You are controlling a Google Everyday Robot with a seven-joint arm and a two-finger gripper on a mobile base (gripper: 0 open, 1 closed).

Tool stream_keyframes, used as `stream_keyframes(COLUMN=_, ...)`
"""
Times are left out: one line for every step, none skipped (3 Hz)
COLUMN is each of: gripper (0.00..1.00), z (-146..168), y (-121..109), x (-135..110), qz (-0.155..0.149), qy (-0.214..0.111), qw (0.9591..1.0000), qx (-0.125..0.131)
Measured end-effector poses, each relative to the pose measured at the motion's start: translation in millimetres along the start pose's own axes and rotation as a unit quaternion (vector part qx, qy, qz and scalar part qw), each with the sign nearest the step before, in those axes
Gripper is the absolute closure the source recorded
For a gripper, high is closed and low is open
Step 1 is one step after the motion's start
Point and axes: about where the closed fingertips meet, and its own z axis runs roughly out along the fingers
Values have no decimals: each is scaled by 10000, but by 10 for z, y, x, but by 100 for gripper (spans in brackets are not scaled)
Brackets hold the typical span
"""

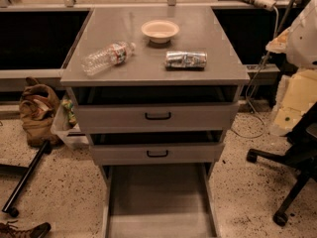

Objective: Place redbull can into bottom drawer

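The redbull can [185,59], slim and silver with dark markings, lies on its side on the grey cabinet top [213,33], right of centre. The bottom drawer [158,202] is pulled out at the foot of the cabinet, a wide flat grey tray with nothing in it. My open white and cream gripper shows at the right edge, well right of the can.
A clear water bottle [106,57] lies on the top at left, and a cream bowl [160,30] stands behind the can. Two upper drawers [157,116] with black handles are slightly open. A brown bag [35,110], black pole [25,182] and office chair base [292,167] flank the cabinet.
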Motion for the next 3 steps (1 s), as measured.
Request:
stream_keyframes(gripper=0, z=1, y=-1, x=-1, qz=1, qy=-4, qw=10000, qx=1)
stream_keyframes(gripper=0, z=27, y=-42, x=-50, qz=30, qy=-128, qw=9999, qx=37)
stream_keyframes(gripper=0, z=225, y=-322, x=-354, qz=-48, qy=-360, qw=9991, qx=225)
